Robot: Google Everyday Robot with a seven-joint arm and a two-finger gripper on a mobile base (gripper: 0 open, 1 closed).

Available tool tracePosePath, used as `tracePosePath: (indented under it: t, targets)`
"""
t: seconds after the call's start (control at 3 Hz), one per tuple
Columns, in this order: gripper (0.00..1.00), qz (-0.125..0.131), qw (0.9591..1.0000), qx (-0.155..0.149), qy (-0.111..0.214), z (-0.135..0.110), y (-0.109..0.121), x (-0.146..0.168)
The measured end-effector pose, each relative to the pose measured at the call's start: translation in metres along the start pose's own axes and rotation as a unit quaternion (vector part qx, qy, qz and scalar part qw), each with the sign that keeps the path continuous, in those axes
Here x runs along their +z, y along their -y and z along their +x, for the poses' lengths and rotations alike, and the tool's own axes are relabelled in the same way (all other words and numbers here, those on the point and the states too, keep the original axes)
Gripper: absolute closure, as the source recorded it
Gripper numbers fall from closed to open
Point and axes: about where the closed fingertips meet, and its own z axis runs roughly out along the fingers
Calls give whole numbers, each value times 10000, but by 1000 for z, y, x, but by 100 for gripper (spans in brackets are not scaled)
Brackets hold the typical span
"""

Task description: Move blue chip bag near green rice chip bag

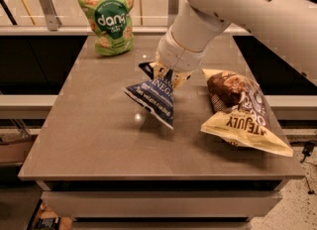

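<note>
The blue chip bag (pixel 153 97) is a crumpled navy foil bag with white lettering. It hangs tilted above the middle of the grey table (pixel 99 144), pinched at its middle. My gripper (pixel 167 75) comes down from the white arm at the upper right and is shut on the bag's pinched middle. The bag's lower end hangs down to the left, just above the tabletop. The green rice chip bag (pixel 108 18) stands upright at the table's far left corner, well apart from the blue bag.
A cream-yellow and brown bag (pixel 242 115) lies on the right side of the table, close to the gripper. A railing with metal posts (pixel 47 6) runs behind the table. The table's front edge is near the bottom of the view.
</note>
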Motion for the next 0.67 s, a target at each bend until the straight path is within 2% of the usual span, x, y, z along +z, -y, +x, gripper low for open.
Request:
tracePosePath:
  t: [0.33, 0.67]
  targets:
    - [100, 337, 9988, 109, -345, 27, 6, -12]
    - [100, 708, 9945, 149, -758, 61, 20, -23]
